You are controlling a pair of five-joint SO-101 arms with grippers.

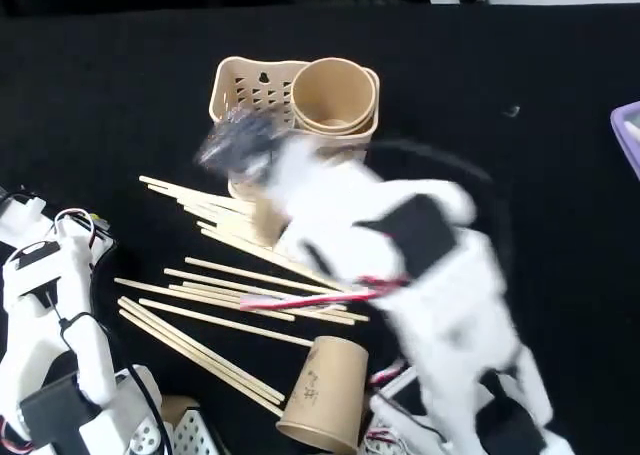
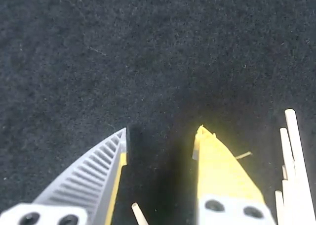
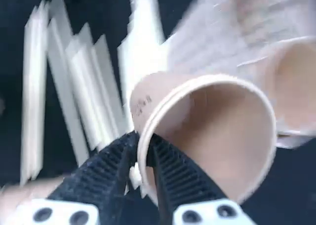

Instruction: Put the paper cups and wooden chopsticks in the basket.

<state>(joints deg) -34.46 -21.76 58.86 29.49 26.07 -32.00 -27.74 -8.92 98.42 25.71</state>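
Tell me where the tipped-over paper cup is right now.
In the high view, the tipped-over paper cup lies near the front edge of the table, at the near ends of the scattered chopsticks.

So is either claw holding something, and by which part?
The right gripper pinches a paper cup by its rim. The left gripper is open, holding nothing.

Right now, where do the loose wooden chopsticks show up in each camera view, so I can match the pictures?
High view: pale wooden chopsticks scattered on the black table, between the beige basket and a tipped tan paper cup.
Left wrist view: their ends beside the open left end effector.
Right wrist view: blurred, beyond the right end effector clamping another paper cup.
Shared landmark: the black table.
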